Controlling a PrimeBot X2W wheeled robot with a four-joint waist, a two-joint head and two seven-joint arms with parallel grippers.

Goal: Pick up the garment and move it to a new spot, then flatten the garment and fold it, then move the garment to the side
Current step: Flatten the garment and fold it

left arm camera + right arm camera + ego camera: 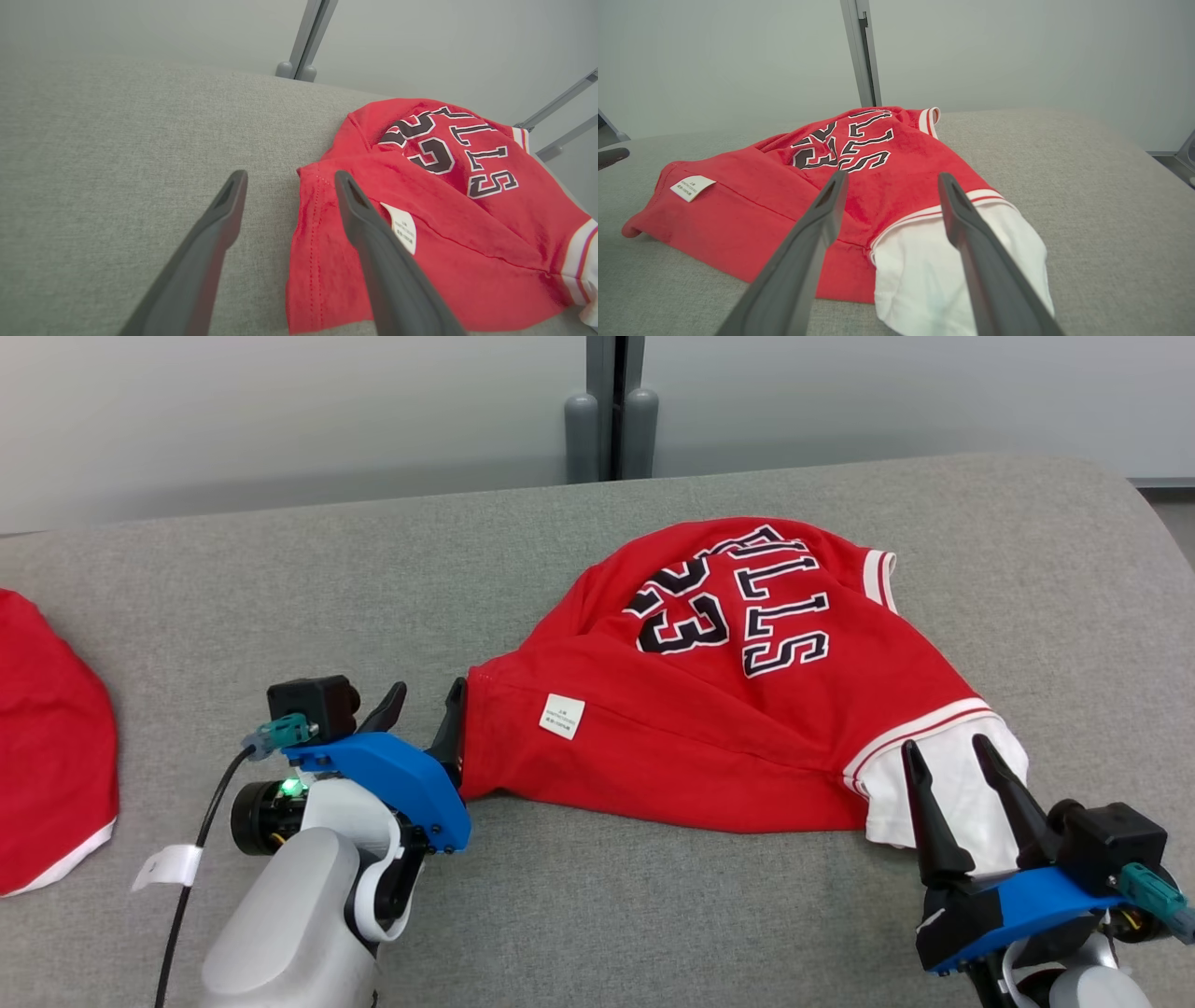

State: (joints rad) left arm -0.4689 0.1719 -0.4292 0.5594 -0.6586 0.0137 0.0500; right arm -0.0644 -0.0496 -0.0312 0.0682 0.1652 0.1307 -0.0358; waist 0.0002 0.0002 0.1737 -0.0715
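Red lettered cotton jersey (709,728) lies crumpled right of centre on our grey fabric cushion (653,896). In the head view, our left gripper (428,687) stands wide at its left hem and our right gripper (943,743) stands wide over its white sleeve (882,812). Left wrist view: one finger overlaps the hem. Right wrist view: fingers straddle the sleeve.

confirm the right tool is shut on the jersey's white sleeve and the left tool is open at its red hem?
No: the right tool is open, fingers spread over the white sleeve of the jersey, as the right wrist view shows. The left tool is open at the red hem.
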